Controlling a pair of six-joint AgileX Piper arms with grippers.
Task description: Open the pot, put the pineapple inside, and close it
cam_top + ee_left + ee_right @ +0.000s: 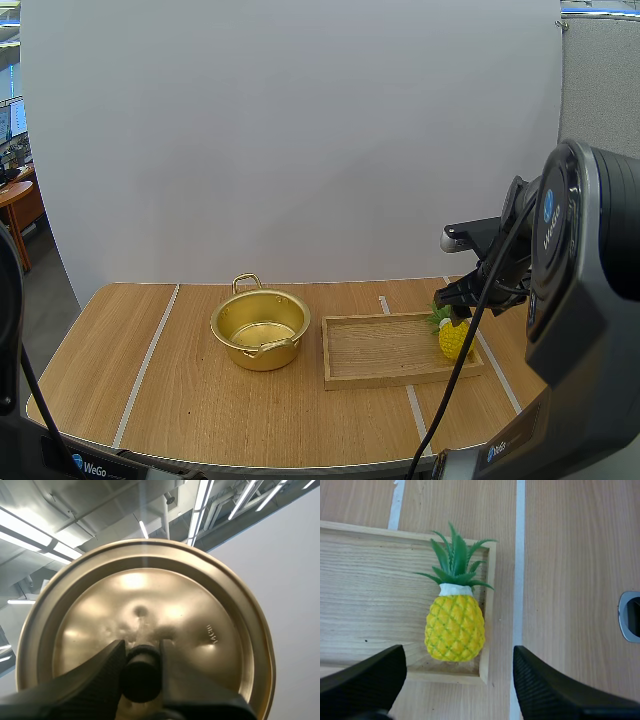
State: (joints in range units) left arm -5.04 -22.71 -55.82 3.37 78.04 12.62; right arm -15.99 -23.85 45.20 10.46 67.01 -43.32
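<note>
Pineapple [455, 630] crown toward far tray [400, 352] rim | right gripper [459, 655] wide | left gripper [141, 652] pinching lid [200, 605]

The tabletop [200, 400] is being overlooked from high behind; its 3 o'clock pineapple [453, 338] is also being viewed closely downward from the right wrist, the lid [200, 610] upward from the left.

gold pot [262, 357], yellow criss-crossed pineapple [455, 627], green leaves [455, 560]

Wooden table [180, 390] with open gold pot [262, 358] beside wooden tray [385, 348]
</note>
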